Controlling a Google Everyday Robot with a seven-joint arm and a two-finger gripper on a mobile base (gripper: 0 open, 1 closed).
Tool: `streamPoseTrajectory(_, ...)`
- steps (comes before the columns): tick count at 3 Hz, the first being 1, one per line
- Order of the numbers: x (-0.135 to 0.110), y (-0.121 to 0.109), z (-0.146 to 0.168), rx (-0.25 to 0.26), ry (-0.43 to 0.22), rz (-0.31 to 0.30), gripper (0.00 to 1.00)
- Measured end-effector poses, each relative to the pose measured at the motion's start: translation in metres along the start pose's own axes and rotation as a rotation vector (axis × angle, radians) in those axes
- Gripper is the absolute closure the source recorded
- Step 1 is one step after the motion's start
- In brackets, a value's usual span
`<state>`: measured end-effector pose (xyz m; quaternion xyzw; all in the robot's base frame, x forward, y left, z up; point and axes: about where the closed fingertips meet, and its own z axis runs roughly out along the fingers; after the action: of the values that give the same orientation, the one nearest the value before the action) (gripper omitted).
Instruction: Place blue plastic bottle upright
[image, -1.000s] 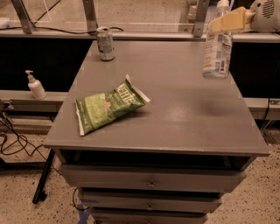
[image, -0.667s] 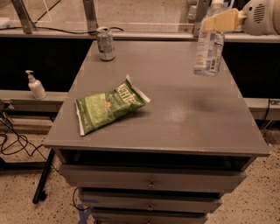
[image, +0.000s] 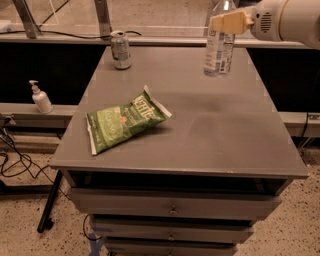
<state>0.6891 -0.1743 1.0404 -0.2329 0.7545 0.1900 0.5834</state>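
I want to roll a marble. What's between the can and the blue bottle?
Just bare table between silver can and blue plastic bottle in the camera view. The gripper clasps the bottle's top.

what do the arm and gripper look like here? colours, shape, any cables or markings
Gripper, top right at the blue plastic bottle neck: the one visible finger is a flat, blocky, tan-yellow piece. Behind it the arm is a fat, rounded cream-white housing with a round perforated grille near its end and a dark seam ring farther back. No cables or lettering visible.
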Motion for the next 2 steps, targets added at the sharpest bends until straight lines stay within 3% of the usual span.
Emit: streamPoseTrajectory(2, 0.0085, 0.0077, 0.0108, 0.004, -0.092, -0.149, 1.00)
